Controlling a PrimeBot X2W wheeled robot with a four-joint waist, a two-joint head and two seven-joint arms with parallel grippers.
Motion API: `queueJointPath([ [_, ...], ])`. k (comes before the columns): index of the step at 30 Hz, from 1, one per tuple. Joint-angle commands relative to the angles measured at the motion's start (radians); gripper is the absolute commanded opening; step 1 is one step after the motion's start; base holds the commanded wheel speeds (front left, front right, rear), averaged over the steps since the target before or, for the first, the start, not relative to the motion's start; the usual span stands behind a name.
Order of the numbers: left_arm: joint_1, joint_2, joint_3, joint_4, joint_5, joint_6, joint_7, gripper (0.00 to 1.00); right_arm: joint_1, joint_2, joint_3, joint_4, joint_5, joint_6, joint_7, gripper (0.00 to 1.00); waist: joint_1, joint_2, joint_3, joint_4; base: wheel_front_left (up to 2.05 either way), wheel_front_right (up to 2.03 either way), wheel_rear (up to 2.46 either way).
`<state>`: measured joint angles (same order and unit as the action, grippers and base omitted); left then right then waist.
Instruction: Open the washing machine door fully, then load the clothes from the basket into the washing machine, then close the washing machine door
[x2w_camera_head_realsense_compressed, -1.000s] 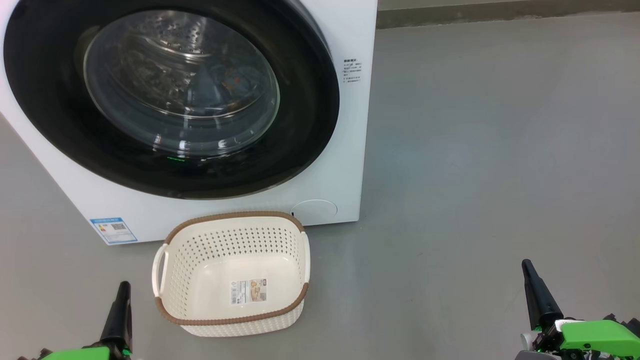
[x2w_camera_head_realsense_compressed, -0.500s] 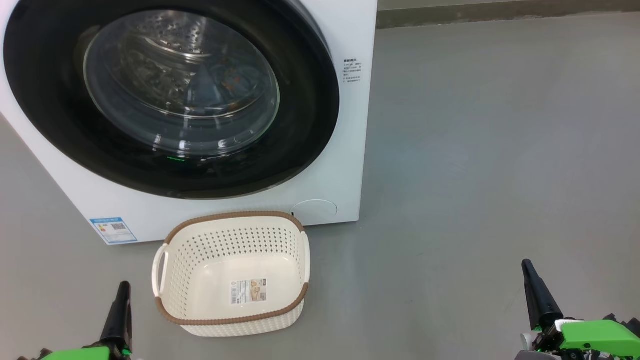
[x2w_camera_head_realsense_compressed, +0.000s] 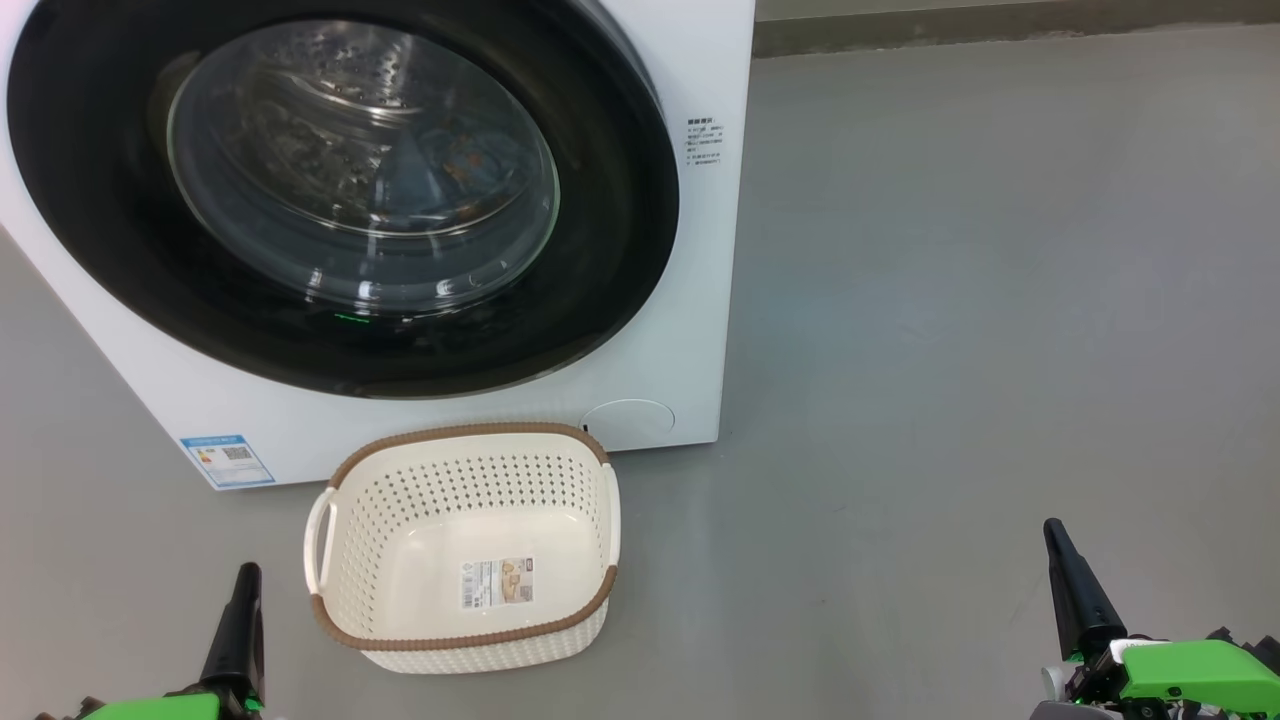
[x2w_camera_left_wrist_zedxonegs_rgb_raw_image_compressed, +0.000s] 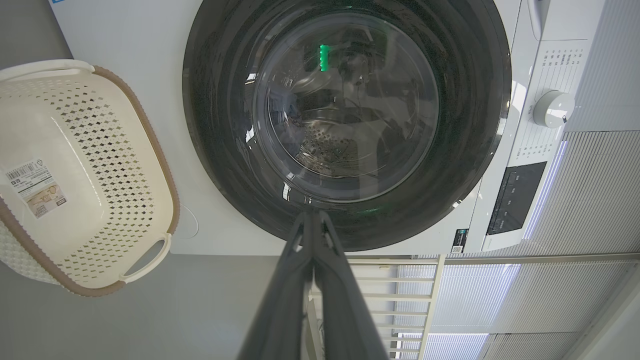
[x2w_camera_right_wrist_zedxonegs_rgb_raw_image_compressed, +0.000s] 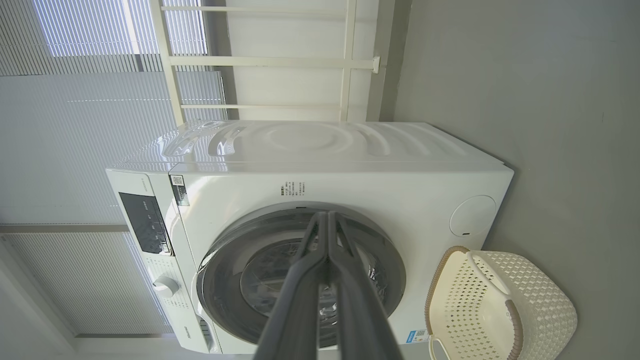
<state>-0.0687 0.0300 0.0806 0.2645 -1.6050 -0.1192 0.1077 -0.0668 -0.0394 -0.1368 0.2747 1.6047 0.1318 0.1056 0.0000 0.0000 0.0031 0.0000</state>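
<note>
The washing machine (x2w_camera_head_realsense_compressed: 700, 300) is a white front-loader, and its door (x2w_camera_head_realsense_compressed: 620, 230), with a glossy black rim, lies flush against the front. Behind the glass, bluish fabric with orange-brown marks, the clothes (x2w_camera_head_realsense_compressed: 445, 165), lies in the steel drum. The cream basket (x2w_camera_head_realsense_compressed: 465, 436) stands on the floor below the door, its bare bottom showing a sticker. My left gripper (x2w_camera_head_realsense_compressed: 243, 585) is shut at the lower left, left of the basket. At the lower right my right gripper (x2w_camera_head_realsense_compressed: 1056, 540) is shut, well away from both. In the wrist views the left gripper (x2w_camera_left_wrist_zedxonegs_rgb_raw_image_compressed: 312, 216) and the right gripper (x2w_camera_right_wrist_zedxonegs_rgb_raw_image_compressed: 327, 216) point at the door, holding nothing.
Grey floor (x2w_camera_head_realsense_compressed: 980, 300) stretches to the right of the machine. A round lower cover (x2w_camera_head_realsense_compressed: 628, 418) and a blue energy label (x2w_camera_head_realsense_compressed: 226, 460) sit on its front. The control panel with a knob (x2w_camera_left_wrist_zedxonegs_rgb_raw_image_compressed: 552, 108) is above the door. Behind it are a white rail (x2w_camera_right_wrist_zedxonegs_rgb_raw_image_compressed: 270, 62) and window blinds.
</note>
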Motion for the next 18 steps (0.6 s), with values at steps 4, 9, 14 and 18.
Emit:
queueJointPath([
  [4, -0.039, 0.020, 0.033, -0.019, -0.004, -0.012, 0.005, 0.00, -0.041, -0.011, 0.023, -0.030, 0.004, -0.001, 0.008, 0.00, 0.0000, 0.0000, 0.000, 0.000, 0.00, 0.00, 0.00],
  [9, -0.039, 0.020, 0.033, -0.019, -0.004, -0.012, 0.005, 0.00, -0.041, -0.011, 0.023, -0.030, 0.004, -0.001, 0.008, 0.00, 0.0000, 0.0000, 0.000, 0.000, 0.00, 0.00, 0.00],
  [14, -0.039, 0.020, 0.033, -0.019, -0.004, -0.012, 0.005, 0.00, -0.041, -0.011, 0.023, -0.030, 0.004, -0.001, 0.008, 0.00, 0.0000, 0.0000, 0.000, 0.000, 0.00, 0.00, 0.00],
  [18, -0.039, 0.020, 0.033, -0.019, -0.004, -0.012, 0.005, 0.00, -0.041, -0.011, 0.023, -0.030, 0.004, -0.001, 0.008, 0.00, 0.0000, 0.0000, 0.000, 0.000, 0.00, 0.00, 0.00],
])
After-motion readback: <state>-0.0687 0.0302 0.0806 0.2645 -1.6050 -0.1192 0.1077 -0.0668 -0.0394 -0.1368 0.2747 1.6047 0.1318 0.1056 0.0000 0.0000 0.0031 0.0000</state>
